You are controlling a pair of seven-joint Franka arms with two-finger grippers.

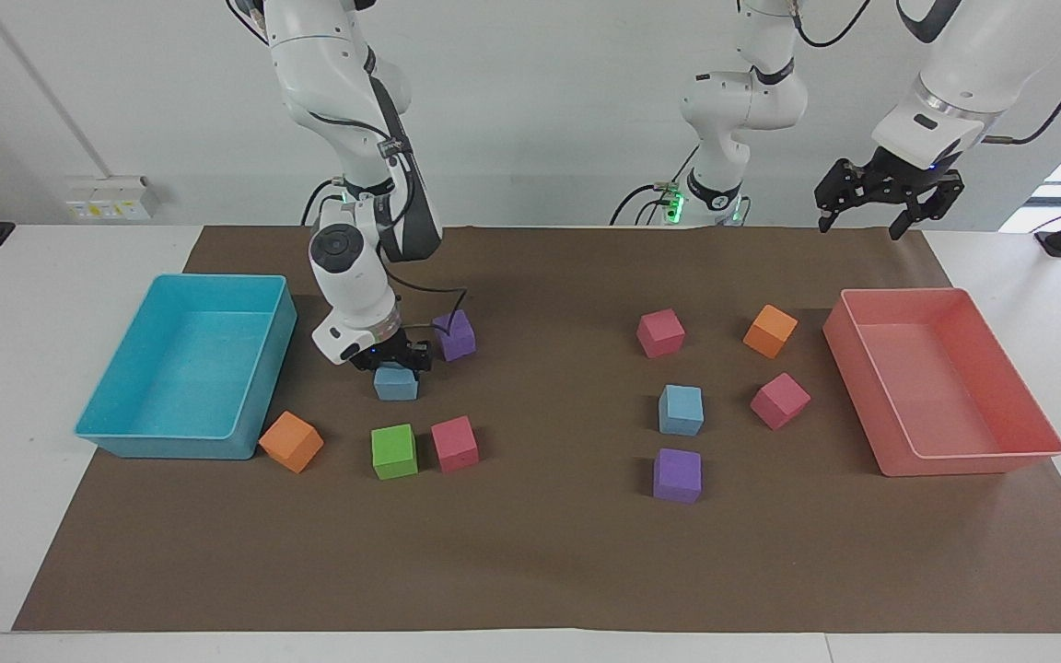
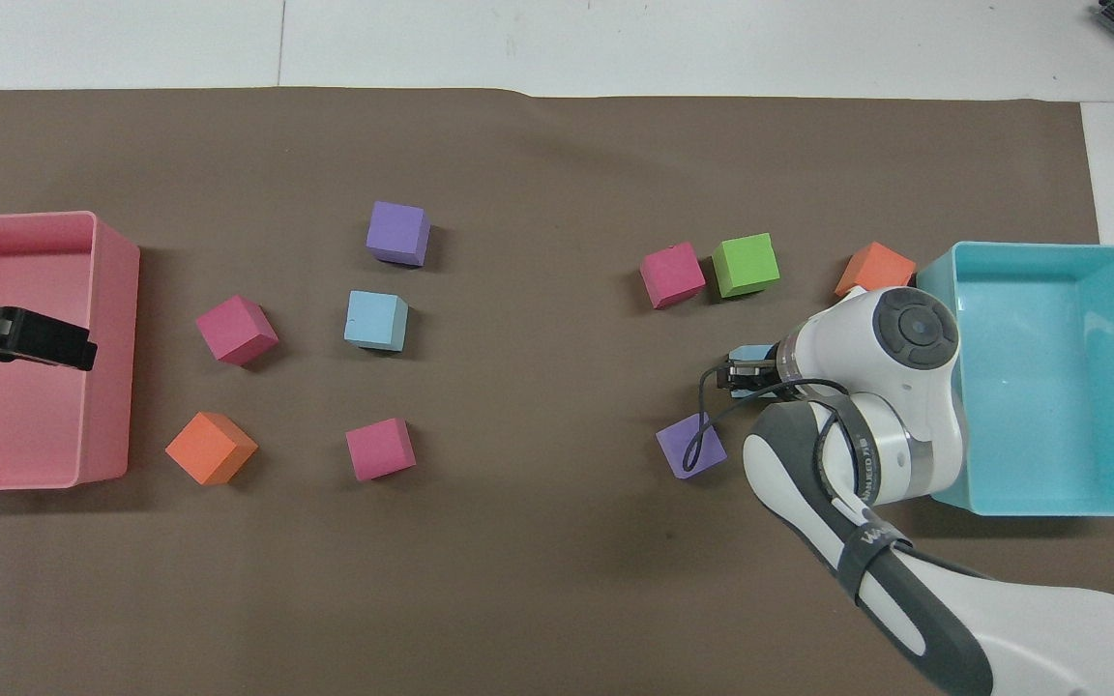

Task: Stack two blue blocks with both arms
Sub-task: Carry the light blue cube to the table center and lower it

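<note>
Brown mat: my right gripper [image 1: 394, 358] is closing on one blue block [image 1: 396, 384] for stacking on the other blue block [image 1: 681, 410]; my left gripper [image 1: 880, 210] waits spread above the pink tray [image 1: 973, 456].

Right arm bent low, right tool [image 1: 391, 361] pointing down, left tool [image 1: 890, 191] raised, fingers spread

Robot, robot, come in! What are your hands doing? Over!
Right hand closing on one blue block, near the purple cube. Left hand waiting over the pink tray. Second blue block untouched.
</note>
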